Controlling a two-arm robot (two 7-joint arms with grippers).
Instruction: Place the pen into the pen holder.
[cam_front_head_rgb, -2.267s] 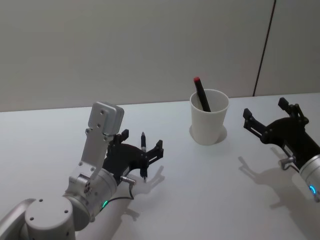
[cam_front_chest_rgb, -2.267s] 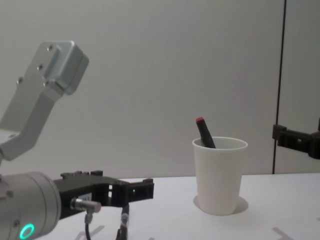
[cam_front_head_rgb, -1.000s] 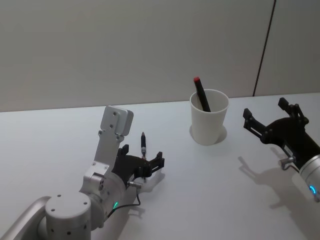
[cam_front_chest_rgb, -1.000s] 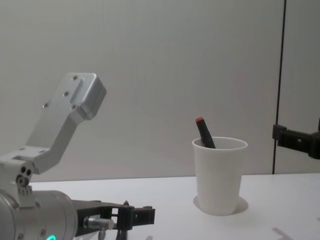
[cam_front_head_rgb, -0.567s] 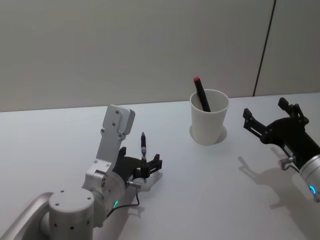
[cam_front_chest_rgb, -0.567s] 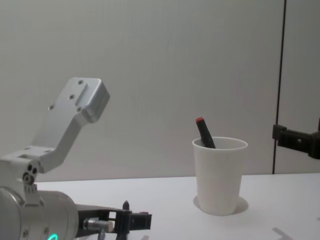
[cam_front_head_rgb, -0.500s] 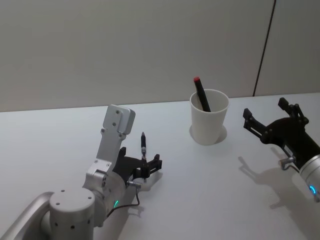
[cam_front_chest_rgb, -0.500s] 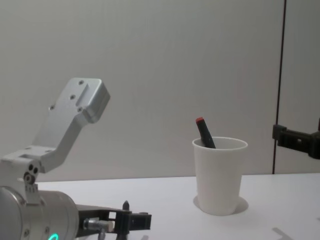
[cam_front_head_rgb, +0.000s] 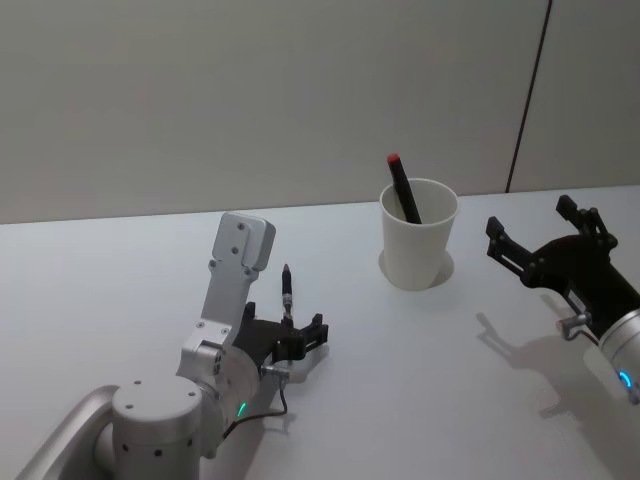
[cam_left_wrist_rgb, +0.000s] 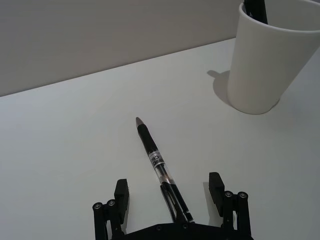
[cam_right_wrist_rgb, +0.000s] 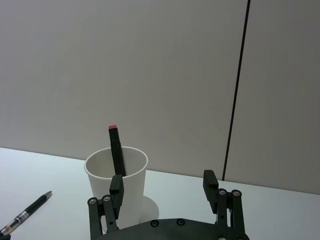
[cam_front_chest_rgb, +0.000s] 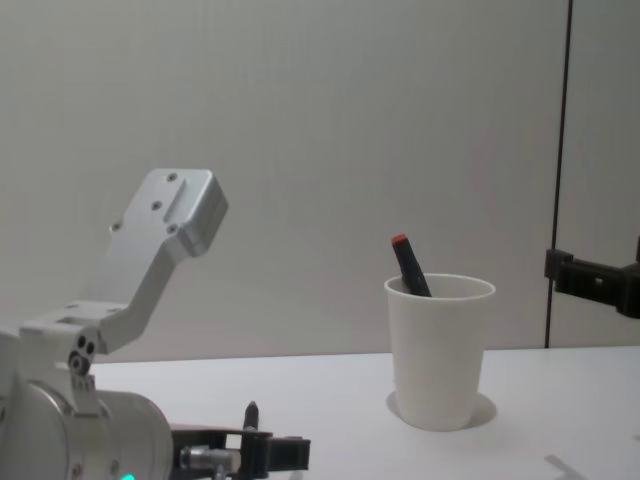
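White tabletop (cam_front_head_rgb: 110, 270) runs back to a plain grey wall (cam_front_head_rgb: 200, 100). From the head view I count two pens, one cup and two hands. One pen (cam_front_head_rgb: 286, 292) lies flat on the tabletop, left of the middle. The left hand (cam_front_head_rgb: 290, 338) sits low over its back end, spread wide and not squeezing it. The pen holder (cam_front_head_rgb: 418, 240), a white paper cup, stands well apart to the right, with a red-tipped pen (cam_front_head_rgb: 402, 188) leaning inside. The right hand (cam_front_head_rgb: 530, 217) hangs to the right of the cup, spread wide and holding nothing.

The left wrist view shows the pen (cam_left_wrist_rgb: 152, 152) lying between two fingers (cam_left_wrist_rgb: 121, 192), touching neither.

The right wrist view shows the cup (cam_right_wrist_rgb: 135, 190) standing upright, with the pen (cam_right_wrist_rgb: 27, 215) flat on the tabletop off to one side.

In the chest view the red tip (cam_front_chest_rgb: 399, 241) pokes up above the cup's rim (cam_front_chest_rgb: 440, 287).
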